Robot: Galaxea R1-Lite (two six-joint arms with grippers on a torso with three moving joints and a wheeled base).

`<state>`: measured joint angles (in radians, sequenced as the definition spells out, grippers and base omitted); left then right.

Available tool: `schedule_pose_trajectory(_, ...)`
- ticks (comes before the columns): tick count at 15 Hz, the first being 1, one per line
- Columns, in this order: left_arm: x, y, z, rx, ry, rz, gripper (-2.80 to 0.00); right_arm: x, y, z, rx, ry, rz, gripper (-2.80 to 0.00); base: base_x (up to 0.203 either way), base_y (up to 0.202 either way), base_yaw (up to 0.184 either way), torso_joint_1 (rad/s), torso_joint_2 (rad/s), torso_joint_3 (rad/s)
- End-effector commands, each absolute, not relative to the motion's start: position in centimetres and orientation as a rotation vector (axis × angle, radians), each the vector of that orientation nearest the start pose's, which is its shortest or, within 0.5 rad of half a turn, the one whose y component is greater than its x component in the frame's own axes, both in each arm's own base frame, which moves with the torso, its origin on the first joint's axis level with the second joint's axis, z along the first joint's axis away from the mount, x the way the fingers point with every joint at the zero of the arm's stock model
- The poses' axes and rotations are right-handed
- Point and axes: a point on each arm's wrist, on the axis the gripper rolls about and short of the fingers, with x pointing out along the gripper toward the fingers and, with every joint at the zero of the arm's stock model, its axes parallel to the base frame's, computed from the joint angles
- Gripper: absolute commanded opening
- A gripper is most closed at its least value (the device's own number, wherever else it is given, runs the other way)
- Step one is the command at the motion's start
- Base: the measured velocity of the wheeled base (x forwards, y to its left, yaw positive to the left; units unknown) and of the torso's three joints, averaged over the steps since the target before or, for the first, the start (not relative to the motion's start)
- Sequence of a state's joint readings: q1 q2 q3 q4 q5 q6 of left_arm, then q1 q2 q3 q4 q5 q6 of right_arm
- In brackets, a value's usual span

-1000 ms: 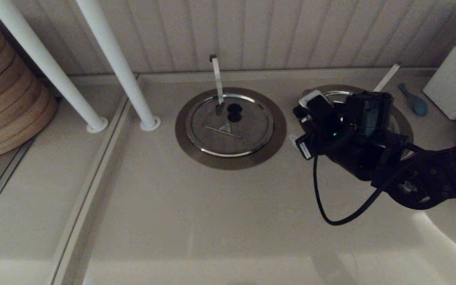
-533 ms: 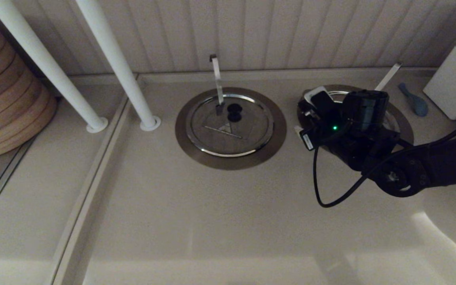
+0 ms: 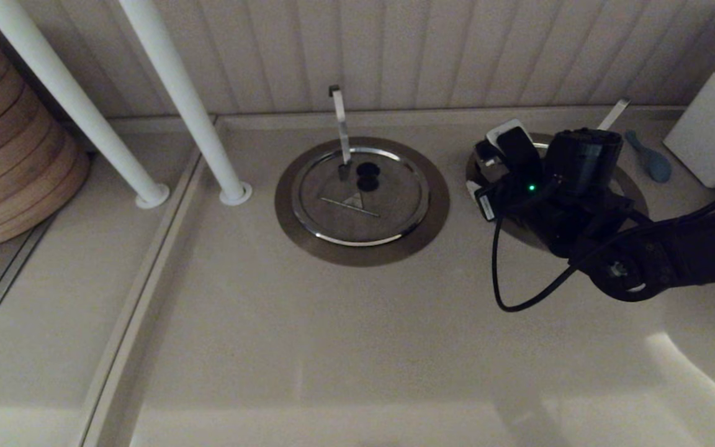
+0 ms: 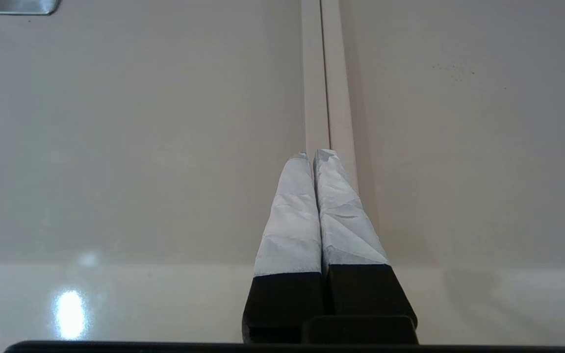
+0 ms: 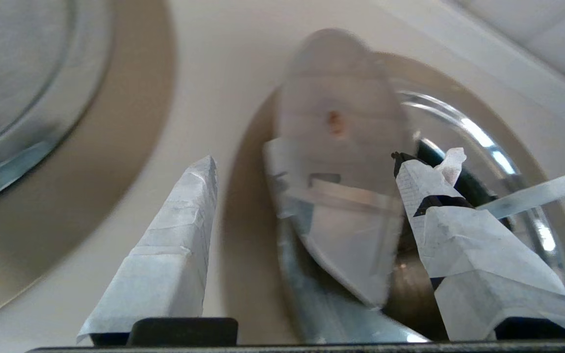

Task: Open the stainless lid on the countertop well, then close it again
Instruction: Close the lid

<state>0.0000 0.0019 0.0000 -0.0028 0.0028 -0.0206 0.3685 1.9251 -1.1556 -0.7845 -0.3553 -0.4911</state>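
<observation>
A: Where was the lid [image 5: 356,206]?
B: On the right-hand well [image 3: 634,186], far right of the worktop [image 3: 332,347], its flap tilted up as far as I could tell. Mostly hidden under the right arm in the head view. Slanted handle [image 3: 612,114] stuck out past it toward the wall.
A: Right end effector [image 5: 307,171]?
B: Jaws wide apart, nothing in them. Hovered over the lid's near side; one finger [image 5: 459,235] sat close by the black knob, not clamped on it.
A: So which step?
B: Partway through the opening lift, I'd judge. Lid's flap already raised. Next move needed the flap opened the rest of the way, then closed again.
A: Left one?
B: Left end effector [image 4: 312,154] pinched together, empty, parked over bare worktop. The other lid [image 3: 360,202] wasn't the target.
</observation>
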Motion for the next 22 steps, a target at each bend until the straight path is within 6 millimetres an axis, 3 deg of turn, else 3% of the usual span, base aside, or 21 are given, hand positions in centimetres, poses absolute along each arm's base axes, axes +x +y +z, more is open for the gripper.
schedule_pose_trajectory(1, -2.3, 0.0, 7.6, -0.021, -0.002, 0.003, -2.80, 36.4, 12.4, 21.8, -0.484, -0.025, -0.013, 0.00, 0.000, 0.000, 0.000, 0.000, 0.00, 0.000)
schedule_pose_trajectory(6, -2.3, 0.0, 7.6, -0.021, -0.003, 0.003, -2.80, 37.5, 11.5, 21.7, -0.483, -0.022, -0.046, 0.00, 0.000, 0.000, 0.000, 0.000, 0.00, 0.000)
schedule_pose_trajectory(18, -2.3, 0.0, 7.6, -0.021, -0.002, 0.003, -2.80, 35.9, 10.7, 24.3, -0.461, -0.081, -0.067, 0.00, 0.000, 0.000, 0.000, 0.000, 0.00, 0.000)
schedule_pose_trajectory(22, -2.3, 0.0, 7.6, -0.021, -0.002, 0.003, -2.80, 35.8, 9.3, 24.9, -0.465, -0.088, -0.106, 0.00, 0.000, 0.000, 0.000, 0.000, 0.00, 0.000)
